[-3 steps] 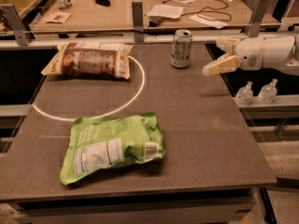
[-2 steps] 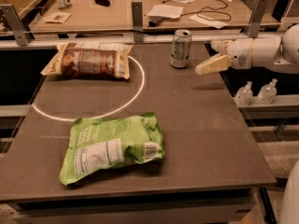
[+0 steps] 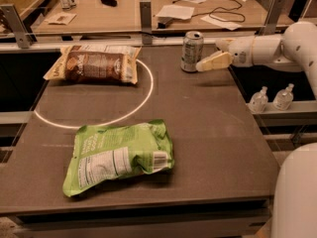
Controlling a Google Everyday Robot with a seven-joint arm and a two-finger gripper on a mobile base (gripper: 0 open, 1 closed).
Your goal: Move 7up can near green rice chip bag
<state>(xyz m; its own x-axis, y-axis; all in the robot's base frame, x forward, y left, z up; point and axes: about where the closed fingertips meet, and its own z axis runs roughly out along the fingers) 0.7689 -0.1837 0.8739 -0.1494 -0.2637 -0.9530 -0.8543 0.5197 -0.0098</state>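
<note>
Table (image 3: 213,133): dark, matte top with a white ring (image 3: 146,95) marked on its left half, well left of the fingers. Behind the table is a wooden bench (image 3: 114,16) carrying papers and a black cable.

Brown-and-cream snack bag (image 3: 94,66): lies flat, far left of the fingers, across the ring's upper edge.

Green rice chip bag (image 3: 119,155): lies flat with the nutrition panel up, left of the fingers and much nearer the table's front edge, well apart from them.

7up can (image 3: 191,51): stands upright near the table's far edge, just left of the fingertips and well apart from the green rice chip bag.

Gripper (image 3: 208,55): reaches in from the right at can height. The fingers (image 3: 214,62) are spread apart and hold nothing. The nearer one's tip lies at the can's lower right side; I cannot tell whether it touches.

Right of the fingers and lower, two small clear bottles (image 3: 258,100) stand on a ledge off the table.
</note>
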